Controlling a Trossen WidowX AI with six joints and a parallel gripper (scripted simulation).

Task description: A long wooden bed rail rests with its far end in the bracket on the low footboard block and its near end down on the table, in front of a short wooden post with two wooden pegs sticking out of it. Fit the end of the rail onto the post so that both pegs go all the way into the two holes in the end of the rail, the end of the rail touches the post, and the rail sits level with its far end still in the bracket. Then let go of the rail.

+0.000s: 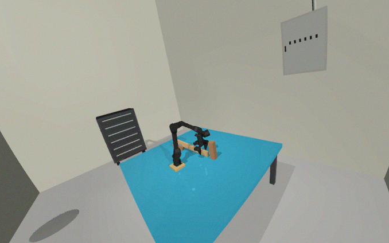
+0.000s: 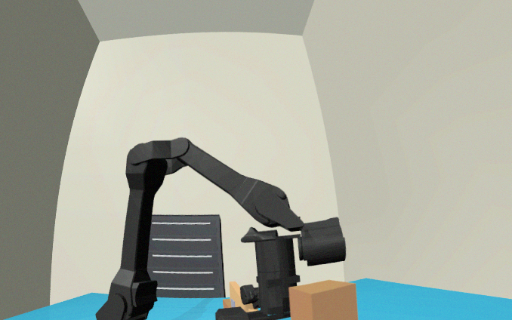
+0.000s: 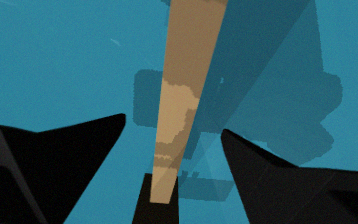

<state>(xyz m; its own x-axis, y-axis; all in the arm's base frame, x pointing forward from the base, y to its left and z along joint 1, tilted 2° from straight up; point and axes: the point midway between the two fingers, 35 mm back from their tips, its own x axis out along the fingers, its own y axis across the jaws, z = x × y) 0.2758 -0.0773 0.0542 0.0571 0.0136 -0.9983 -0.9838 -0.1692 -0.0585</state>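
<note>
top view: from high and well back, facing down toward the post [image 1: 213,150] [image 2: 323,301].
exterior view: low, close beside the post, facing the drawer cabinet [image 1: 121,136] [image 2: 186,254].
wrist view: close above the rail [image 1: 203,152] [image 2: 235,296] [image 3: 180,100] near the post, facing down.
shared by top and exterior: post, rail, cabinet.

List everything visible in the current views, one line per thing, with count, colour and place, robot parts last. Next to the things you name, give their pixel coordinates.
table [image 1: 172,208] [image 2: 429,303]: one, blue top, mid-room
bed rail [image 1: 187,145] [image 3: 192,45]: one, light wood, on the table, sloping down towards the post
post [image 1: 212,150] [image 2: 334,303]: one, brown wood, upright by the rail's near end
footboard block [image 1: 181,148]: one, brown wood, at the rail's far end
drawer cabinet [image 1: 121,136] [image 2: 184,255]: one, dark grey with pale strips, beyond the table
panel [image 1: 304,57]: one, light grey with black marks, hanging upper right in the top view
arm [image 1: 174,140] [image 2: 212,168]: one, black, on a light wooden base plate [image 1: 176,169]
gripper [image 1: 202,150] [image 3: 175,126]: one, black, open, fingers on either side of the rail
</note>
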